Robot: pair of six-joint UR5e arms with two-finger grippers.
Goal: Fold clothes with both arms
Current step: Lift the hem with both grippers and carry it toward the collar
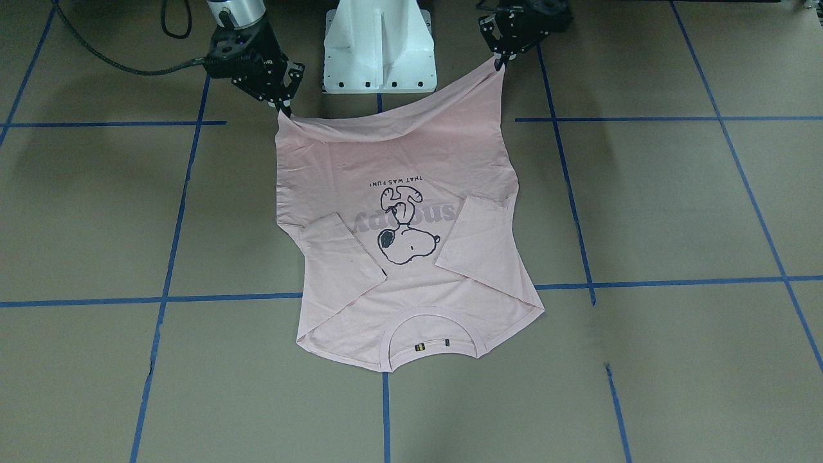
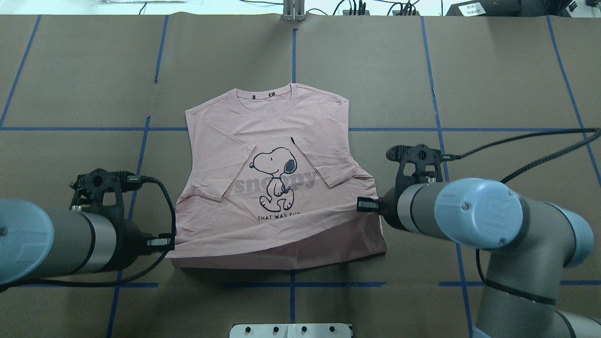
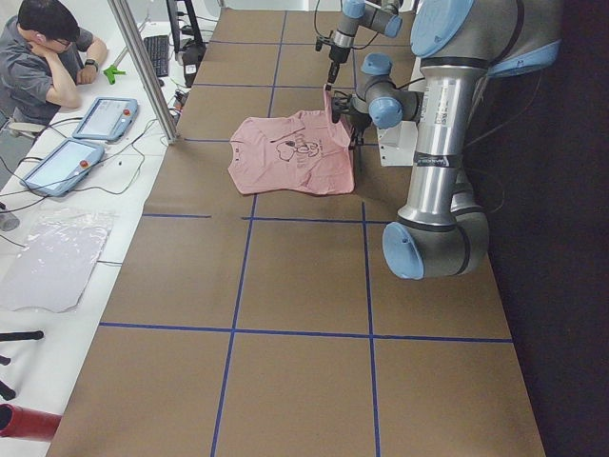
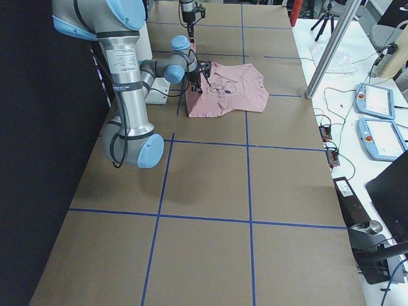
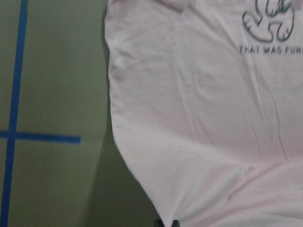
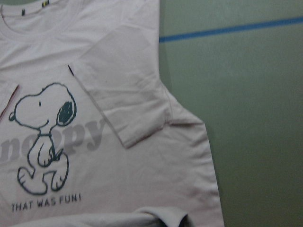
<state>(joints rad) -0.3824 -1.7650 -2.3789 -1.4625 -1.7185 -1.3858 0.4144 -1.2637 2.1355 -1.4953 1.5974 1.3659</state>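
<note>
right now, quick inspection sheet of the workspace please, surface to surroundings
surface: table covered in brown paper with a blue tape grid.
job's things: pink T-shirt, print up, both sleeves folded in over the front, collar away from the robot, bottom hem raised at both corners.
clutter: nothing seen.
grippers: left gripper and right gripper, fingers each pinching one hem corner.
cables: black cable along the right arm, looped cable at the left wrist, both off the T-shirt.
surroundings: white base between the arms; a seated person and tablets on a side bench.
</note>
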